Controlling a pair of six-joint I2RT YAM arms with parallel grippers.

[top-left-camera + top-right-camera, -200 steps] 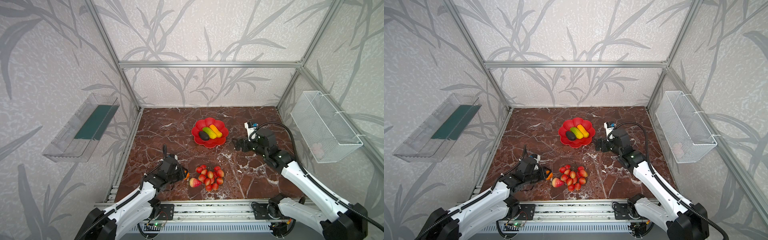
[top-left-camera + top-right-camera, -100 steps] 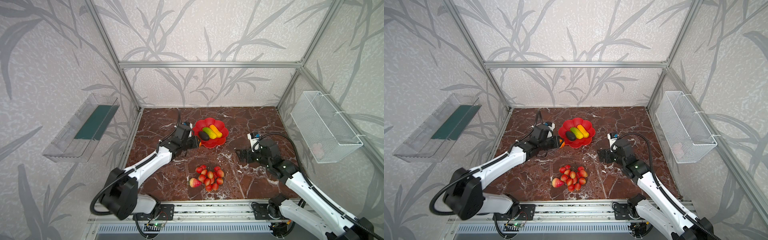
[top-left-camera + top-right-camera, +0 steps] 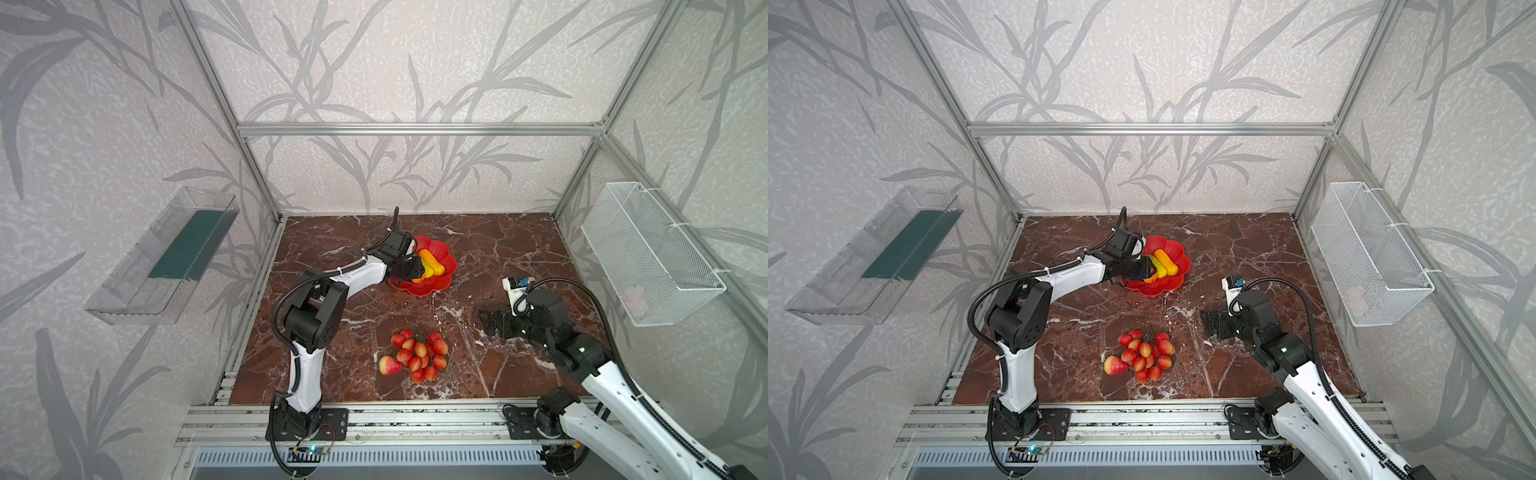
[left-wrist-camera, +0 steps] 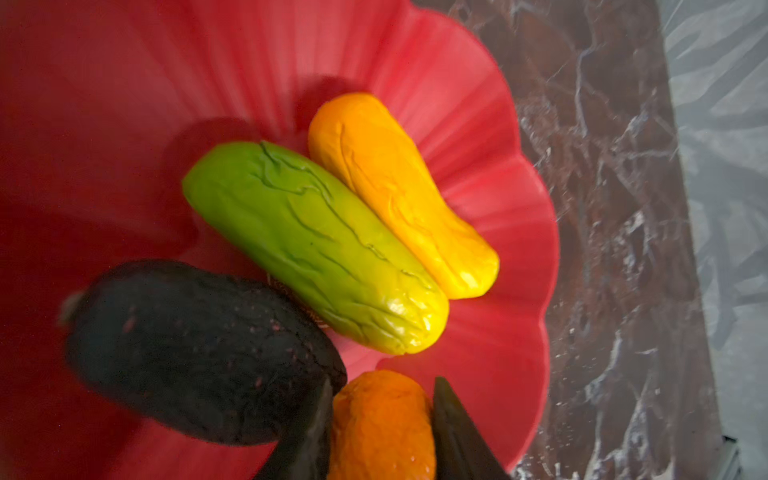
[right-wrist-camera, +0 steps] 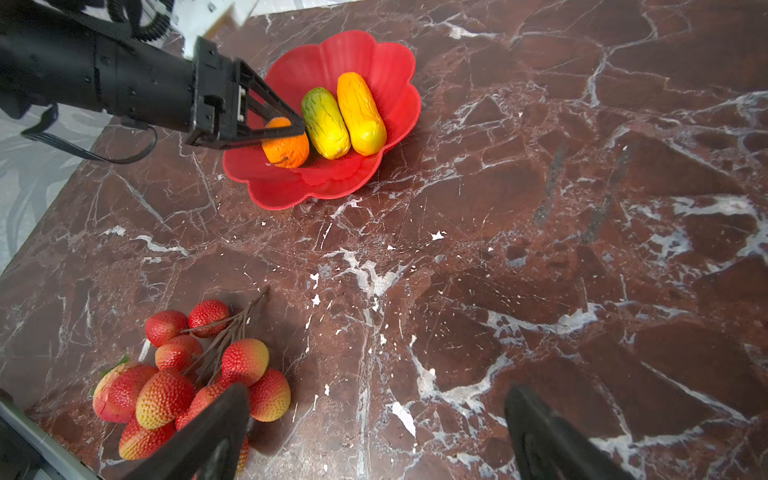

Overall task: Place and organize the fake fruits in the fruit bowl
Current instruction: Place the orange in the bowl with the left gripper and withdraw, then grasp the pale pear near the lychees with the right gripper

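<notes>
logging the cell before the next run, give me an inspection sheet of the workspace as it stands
surface: brown marble tabletop, white veins.
job's things: red flower-shaped bowl holds yellow-orange oblong, green-yellow oblong, avocado, small orange ball; peach-like fruit and bunch of red berries lie on the tabletop.
clutter: nothing seen.
claws: left claw flanks the small orange ball in the bowl, grip unclear; right claw open, empty.
cables: left arm cable, right arm cable, looped, clear of fruit.
surroundings: clear plastic tray on one wall; white wire-mesh basket opposite, pale item inside.
</notes>
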